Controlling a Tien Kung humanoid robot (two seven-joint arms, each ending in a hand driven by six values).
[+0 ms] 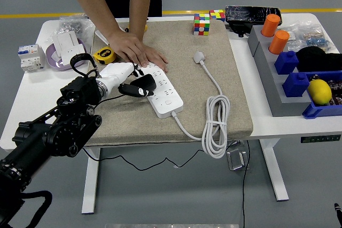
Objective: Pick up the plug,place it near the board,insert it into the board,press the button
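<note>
Lab: parts bins [299, 86], taped floor.

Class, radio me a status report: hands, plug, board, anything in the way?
Left hand over board with black plug, fingers curled on it. Right hand not in view. Person's hand pins board's far end.
</note>
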